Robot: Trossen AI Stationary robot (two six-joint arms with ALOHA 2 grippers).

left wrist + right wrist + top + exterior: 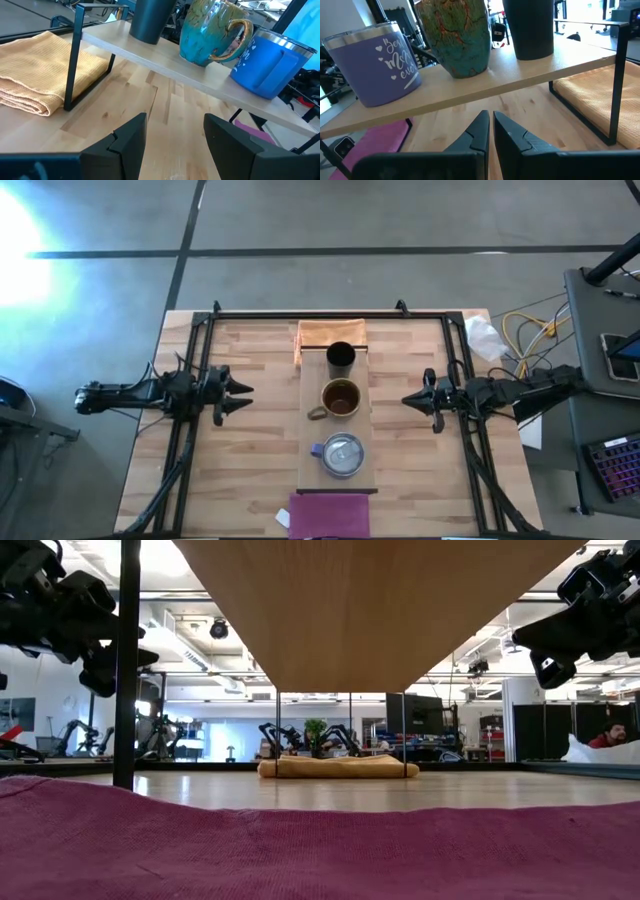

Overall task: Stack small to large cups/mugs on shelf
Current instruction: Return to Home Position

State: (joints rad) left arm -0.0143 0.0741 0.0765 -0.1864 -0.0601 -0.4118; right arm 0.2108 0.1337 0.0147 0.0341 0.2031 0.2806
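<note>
1. Wood table (pixel 250 450): raised shelf (pixel 362 435) at ctr, orange cloth (pixel 330 332) under its far end, magenta cloth (pixel 329 515) at near edge
2. Shelf, far to near: black cup (pixel 340 358), teal mug (pixel 340 398), lidded blue mug (pixel 343 453)

Three vessels stand upright and apart in a row along the raised light-wood shelf (pixel 312 385). At the far end is the small black cup (pixel 340 358), handleless. In the middle is the teal-green glazed mug (pixel 340 398), brown inside, its handle toward the robot's left. At the near end stands the purple-blue mug (pixel 343 454), which is lidded and has white lettering.
</note>
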